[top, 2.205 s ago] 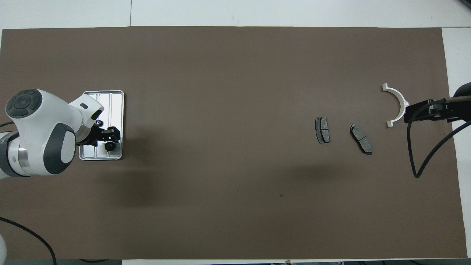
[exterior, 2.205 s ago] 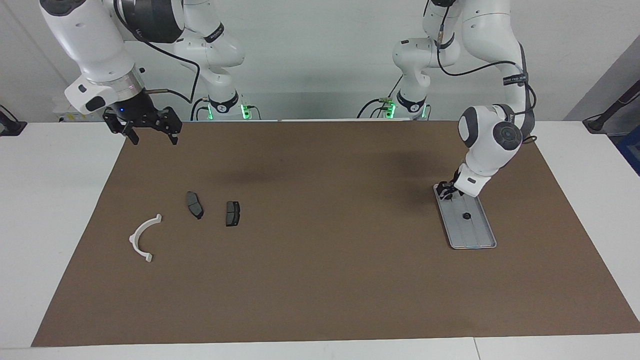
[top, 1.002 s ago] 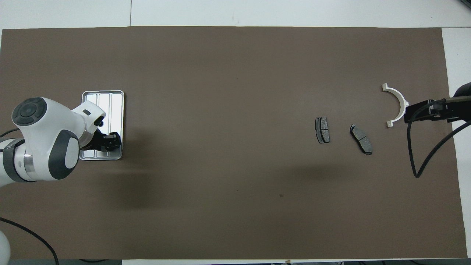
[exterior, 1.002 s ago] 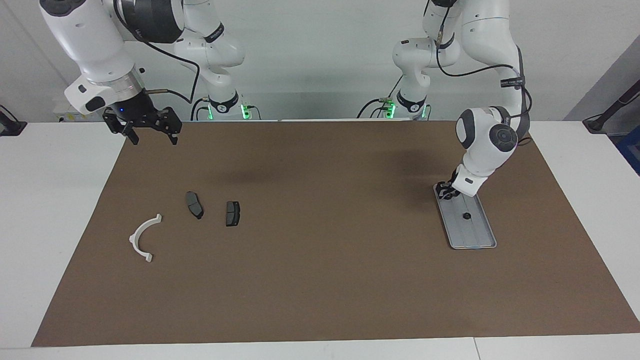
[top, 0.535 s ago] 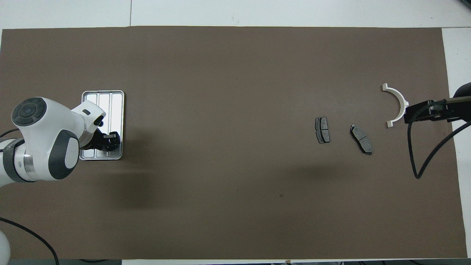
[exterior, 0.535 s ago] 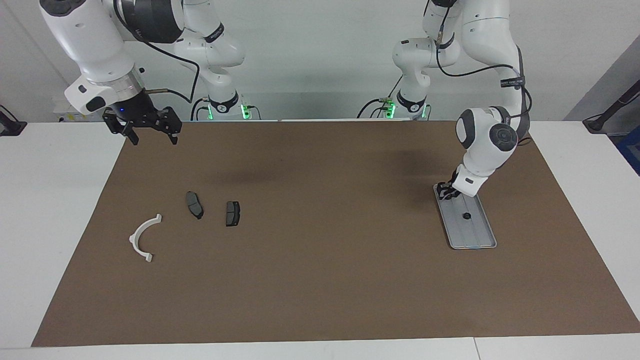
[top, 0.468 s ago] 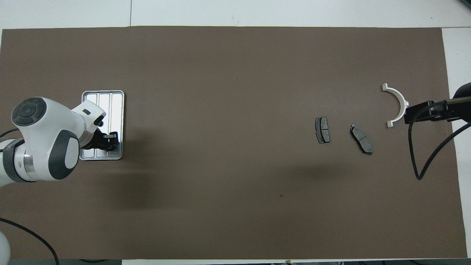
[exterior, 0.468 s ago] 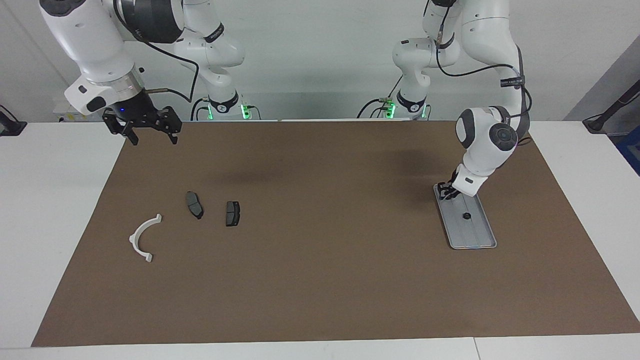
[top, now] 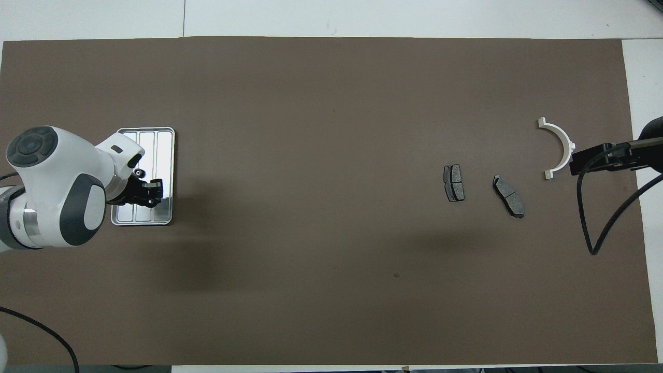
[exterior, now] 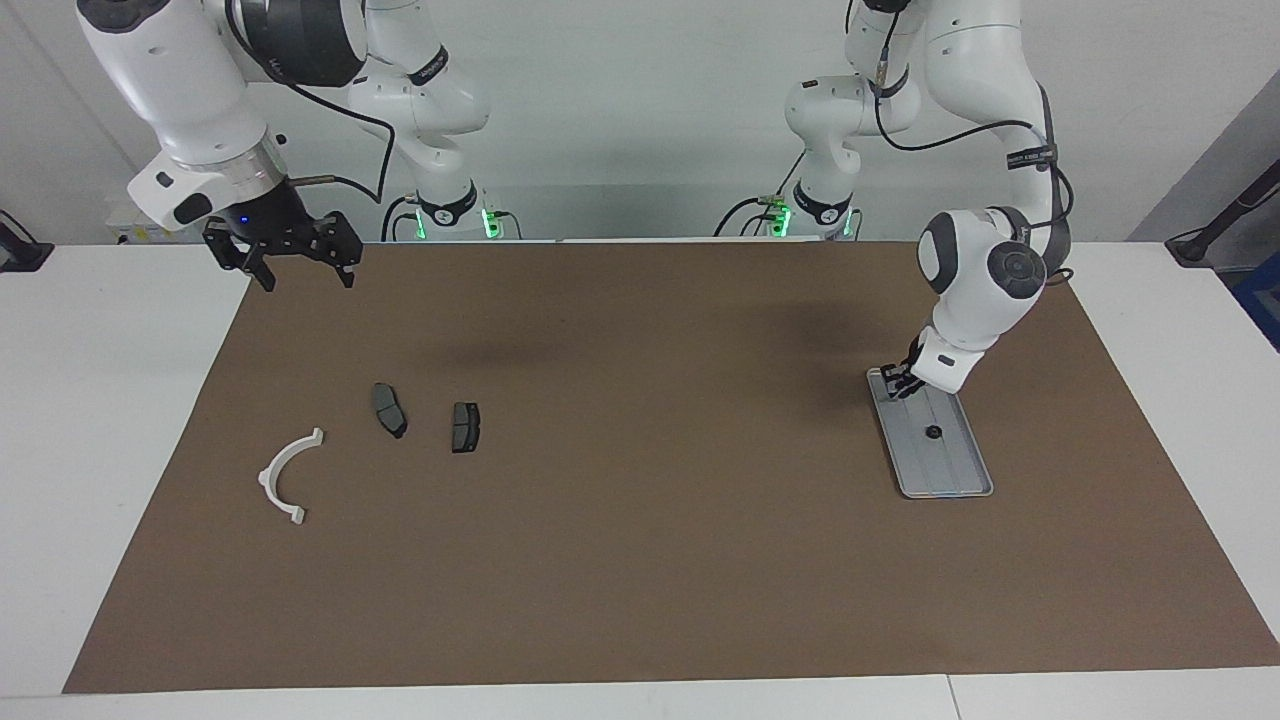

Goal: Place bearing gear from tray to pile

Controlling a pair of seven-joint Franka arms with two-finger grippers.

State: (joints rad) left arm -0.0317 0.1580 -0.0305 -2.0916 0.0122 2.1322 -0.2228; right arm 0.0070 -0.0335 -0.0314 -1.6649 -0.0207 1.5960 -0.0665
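I see a white table (exterior: 120,420) whose working area is covered by a large brown mat (exterior: 640,560). A plain pale wall (exterior: 620,120) rises along the robots' end. Lighting is even and diffuse; soft shadows (top: 181,269) fall across the mat. A seam (top: 184,18) divides the table's white top.

Shiny ribbed metal tray (top: 166,150), matt brown mat (top: 321,155), white plastic bracket (top: 559,145)
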